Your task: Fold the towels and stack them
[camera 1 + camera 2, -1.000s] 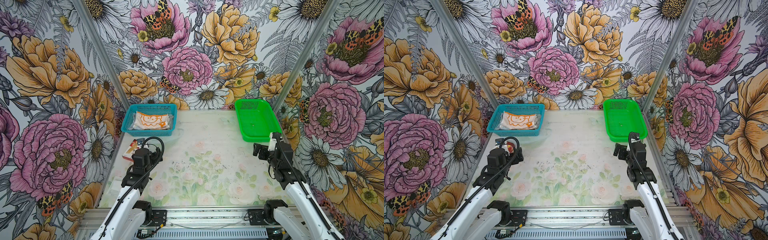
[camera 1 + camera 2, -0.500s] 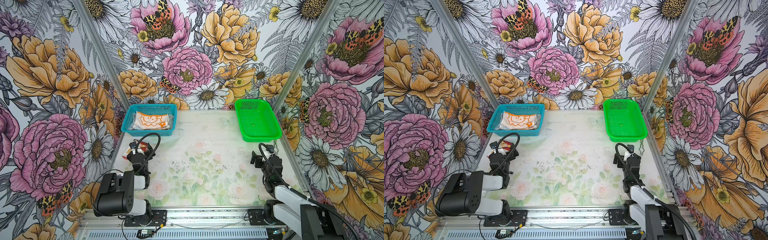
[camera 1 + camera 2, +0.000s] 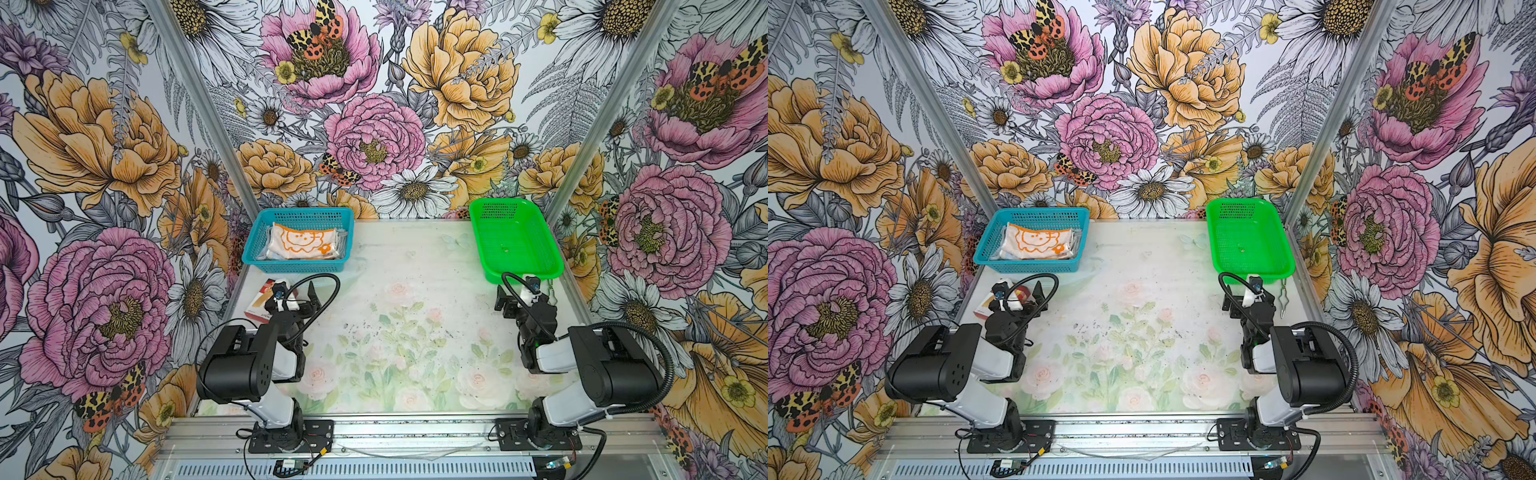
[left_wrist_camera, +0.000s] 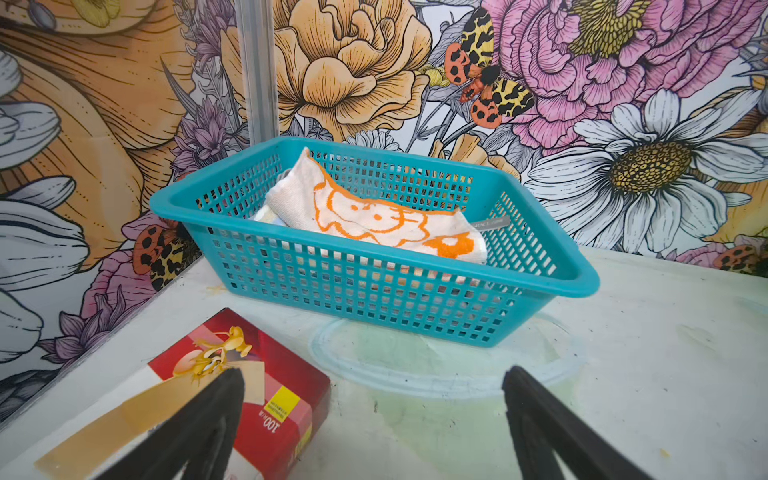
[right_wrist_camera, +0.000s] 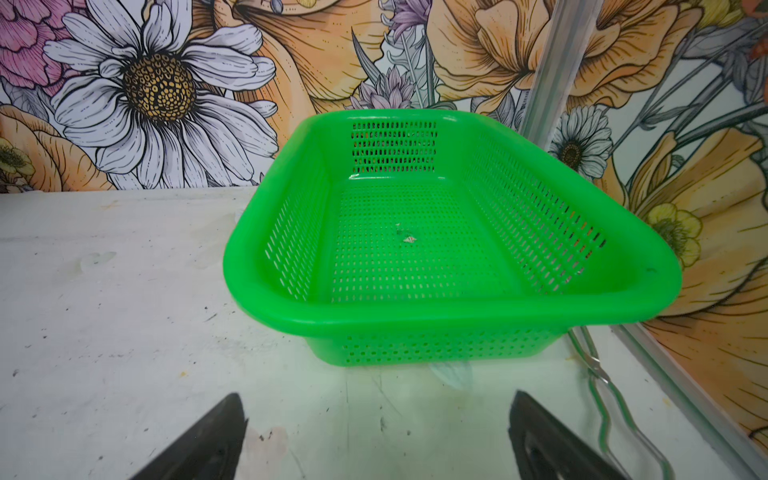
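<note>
Red box [image 4: 266, 365] side, just beside the left gripper [image 4: 372, 376]: "100", nice and clear!
Yellow label [image 4: 283, 401] on it: print too small.
Grey tag [image 4: 490, 223], beyond the gripper: blurred.

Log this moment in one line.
left gripper open; right gripper open; orange-printed cream towel in teal plastic basket; green plastic basket towel-free

Teal mesh basket [image 3: 297, 266], cream towel [image 3: 301, 243] with orange lion outline, bright green basket [image 3: 515, 232], red-and-white box [image 4: 257, 361]
</note>
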